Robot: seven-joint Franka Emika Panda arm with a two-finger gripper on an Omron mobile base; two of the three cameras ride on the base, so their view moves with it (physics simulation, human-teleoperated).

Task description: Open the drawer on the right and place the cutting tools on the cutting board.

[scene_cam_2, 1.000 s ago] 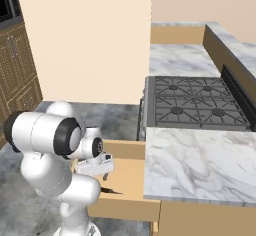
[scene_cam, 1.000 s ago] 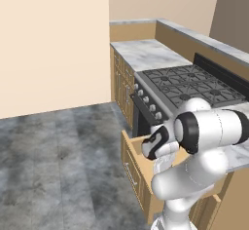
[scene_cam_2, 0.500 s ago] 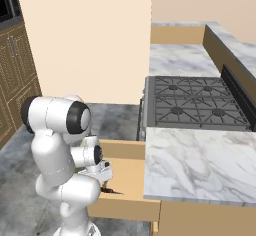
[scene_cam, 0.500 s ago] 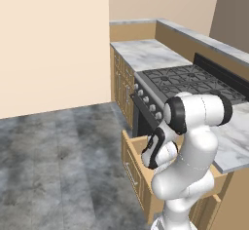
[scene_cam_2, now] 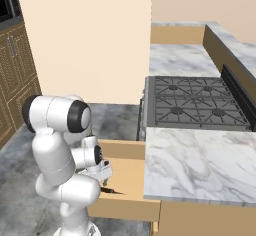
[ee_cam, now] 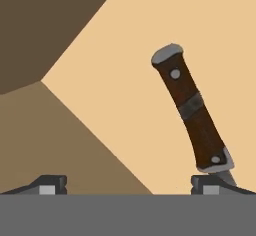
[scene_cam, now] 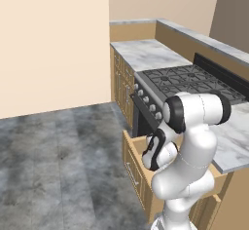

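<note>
Light tan wooden drawer box [scene_cam_2: 127, 172] pulled wide out from under the white marbled countertop [scene_cam_2: 200, 162], just beside the black gas stove [scene_cam_2: 192, 105]. White arm folded right over that drawer, two-finger gripper [scene_cam_2: 104, 172] dipped down inside it, close to the drawer floor. From the hand camera: jaws spread wide apart, one dark finger tip [ee_cam: 47, 184] far off to one side, the other sitting right at the blade end of a small knife with a reddish-brown wooden handle, grey pommel and two pale rivets [ee_cam: 190, 115]. Nothing clamped between the jaws, only darker brown drawer wall and some bare tan drawer floor there. Knife lying flat on the drawer floor, handle pointing away from the gripper, tilted a bit, blade mostly hidden behind that finger tip, so hard to say whether tip and blade actually touch. Darker brown drawer walls meeting in a corner on the far side from the knife. In the right base view, a thin dark sliver poking out by the gripper on the drawer floor, too small to call for sure. Grey stone-look floor [scene_cam: 53, 151] in front of the drawer, plain beige wall [scene_cam: 53, 44] beyond it.
</note>
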